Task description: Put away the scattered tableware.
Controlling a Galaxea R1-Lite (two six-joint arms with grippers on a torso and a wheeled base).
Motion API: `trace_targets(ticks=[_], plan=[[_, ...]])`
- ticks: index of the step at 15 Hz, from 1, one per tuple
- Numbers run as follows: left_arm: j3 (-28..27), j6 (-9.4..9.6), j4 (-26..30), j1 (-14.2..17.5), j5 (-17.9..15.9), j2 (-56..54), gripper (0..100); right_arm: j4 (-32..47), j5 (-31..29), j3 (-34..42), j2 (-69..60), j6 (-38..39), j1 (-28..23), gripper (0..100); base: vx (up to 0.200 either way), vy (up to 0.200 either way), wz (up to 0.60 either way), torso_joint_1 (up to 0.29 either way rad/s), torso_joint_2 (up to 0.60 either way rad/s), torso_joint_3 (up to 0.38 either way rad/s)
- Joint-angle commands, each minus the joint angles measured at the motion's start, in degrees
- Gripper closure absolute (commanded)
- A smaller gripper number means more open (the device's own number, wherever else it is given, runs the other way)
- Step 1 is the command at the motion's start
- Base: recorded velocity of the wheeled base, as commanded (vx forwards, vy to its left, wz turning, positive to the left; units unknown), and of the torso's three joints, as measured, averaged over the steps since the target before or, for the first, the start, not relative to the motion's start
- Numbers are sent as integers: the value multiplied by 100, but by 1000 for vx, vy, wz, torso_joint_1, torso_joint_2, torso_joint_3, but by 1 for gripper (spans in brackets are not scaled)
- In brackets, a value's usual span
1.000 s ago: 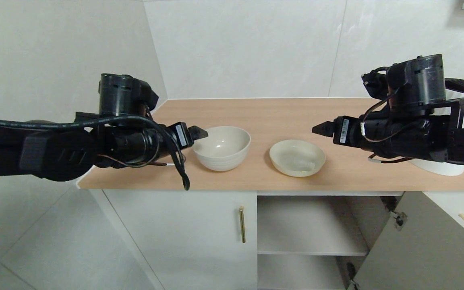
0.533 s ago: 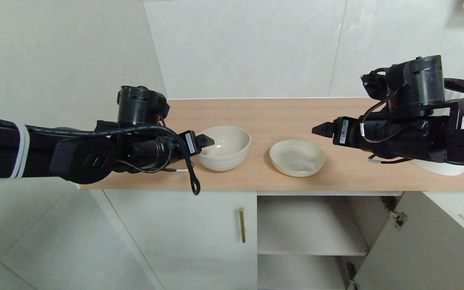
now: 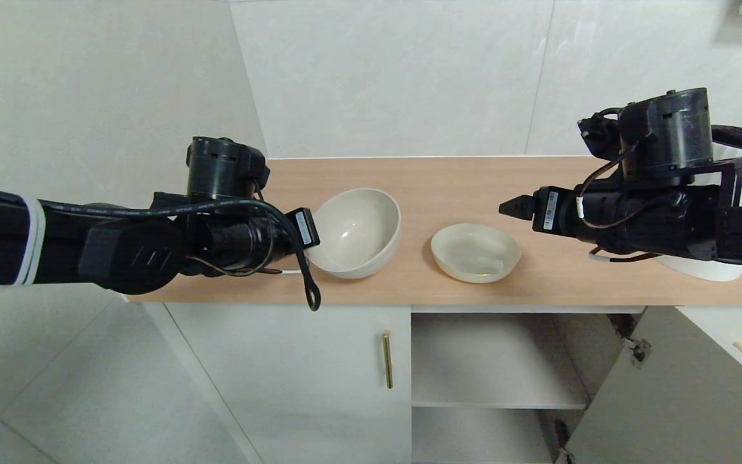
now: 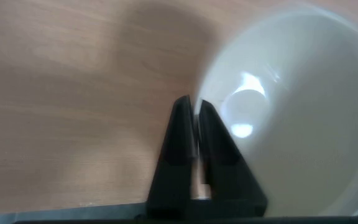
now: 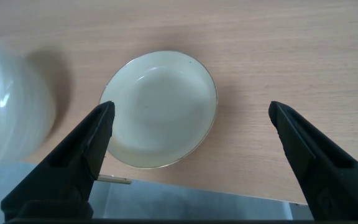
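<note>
I had the left hand (image 3: 312,233) pinching the left rim of the deep bowl (image 3: 361,229), one finger inside the wall and one outside; the bowl sat tilted, mouth turned toward that hand, close to the near edge of the surface (image 3: 448,180); I could not tell whether its underside touched the wood.

Hazards, as I judged them:

- Slip: the grip was a thin pinch on a smooth glazed rim, with the bowl's weight hanging to one side; the bowl could pivot between the fingers or slide out, then drop onto the surface or roll off the near edge.
- Collision: the shallow dish (image 3: 475,251) lay just right of the bowl; a swing to the right could knock it.
- Arm conflict: the right hand (image 5: 188,118) hung spread wide above the dish, holding nothing; both arms converging could clash.
- Transfer: the open cupboard shelf (image 3: 493,380) lay below; lowering the bowl carelessly could catch the surface's edge or the open door (image 3: 654,386).
</note>
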Motion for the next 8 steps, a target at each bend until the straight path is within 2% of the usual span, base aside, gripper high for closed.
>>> trace_targets(ticks=[1, 4, 8], plan=[[7, -9, -1, 0, -27, -111, 100, -4, -2, 0, -28, -1, 1, 0, 0, 0, 0, 0, 0, 0], [25, -9, -1, 0, -167, -190, 100, 5, -2, -9, 25, -1, 1, 0, 0, 0, 0, 0, 0, 0], [34, -9, 7, 0, -176, -208, 100, 5, -54, -36, 289, -1, -7, 0, 0, 0, 0, 0, 0, 0]])
